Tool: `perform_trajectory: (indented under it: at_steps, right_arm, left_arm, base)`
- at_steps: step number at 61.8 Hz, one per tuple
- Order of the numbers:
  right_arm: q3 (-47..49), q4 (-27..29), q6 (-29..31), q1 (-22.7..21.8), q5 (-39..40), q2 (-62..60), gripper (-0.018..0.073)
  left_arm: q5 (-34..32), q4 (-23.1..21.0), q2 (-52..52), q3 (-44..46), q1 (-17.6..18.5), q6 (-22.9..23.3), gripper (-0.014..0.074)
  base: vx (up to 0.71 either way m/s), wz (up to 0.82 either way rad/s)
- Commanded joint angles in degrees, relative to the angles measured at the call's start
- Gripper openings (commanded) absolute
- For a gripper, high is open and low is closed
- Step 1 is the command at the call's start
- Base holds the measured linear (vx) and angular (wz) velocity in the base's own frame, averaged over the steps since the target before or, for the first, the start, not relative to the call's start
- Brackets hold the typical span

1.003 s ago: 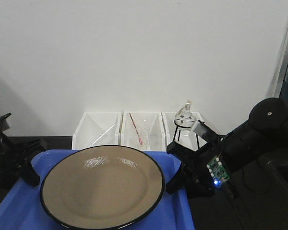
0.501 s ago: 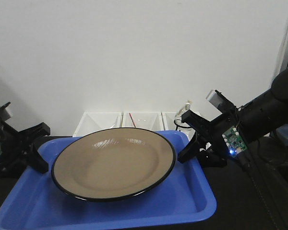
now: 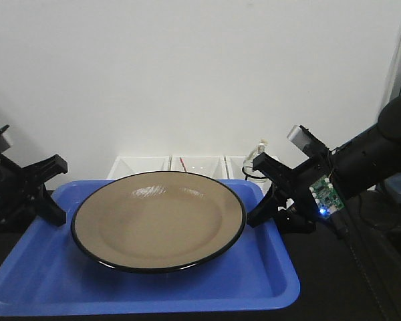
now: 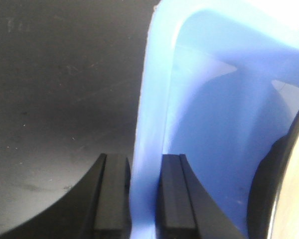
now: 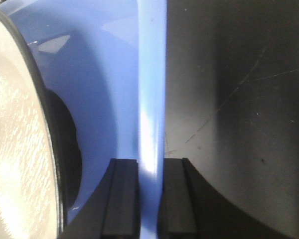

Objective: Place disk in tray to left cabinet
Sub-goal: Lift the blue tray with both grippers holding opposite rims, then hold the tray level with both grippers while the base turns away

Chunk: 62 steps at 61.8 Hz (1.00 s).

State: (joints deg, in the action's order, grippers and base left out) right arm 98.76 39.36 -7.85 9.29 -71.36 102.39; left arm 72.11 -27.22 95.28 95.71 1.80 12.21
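- We count one plate (image 3: 159, 221).
- We count one blue tray (image 3: 40, 277).
- We count two grippers: the left gripper (image 4: 142, 196) and the right gripper (image 5: 148, 194).
- We make out three white bins (image 3: 132, 166) side by side.
- We see one small glass vessel (image 3: 258, 155).

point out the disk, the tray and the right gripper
disk (image 3: 158, 221), front view, middle of its tan face
tray (image 3: 187, 294), front view, bare floor by the near rim
right gripper (image 5: 148, 199), right wrist view, midway between fingertips clamping the tray rim
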Motion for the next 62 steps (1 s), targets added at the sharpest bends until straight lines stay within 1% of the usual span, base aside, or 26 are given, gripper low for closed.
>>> perform_trajectory:
  at_steps: [1,62]
  right_arm:
    - [2.27,9.02,0.01,0.98,-1.50,-3.49,-0.0004]
    - [2.27,9.07,0.01,0.98,-1.50,-3.49,-0.0005]
  left_arm:
    - [-0.62,-7.44,-2.87,2.17,1.22,1.89,0.0000]
    - [-0.57,-7.44,-2.87,2.17,1.22,1.89,0.0000]
  base:
    - [0.00,0.00]
    - [0.00,0.00]
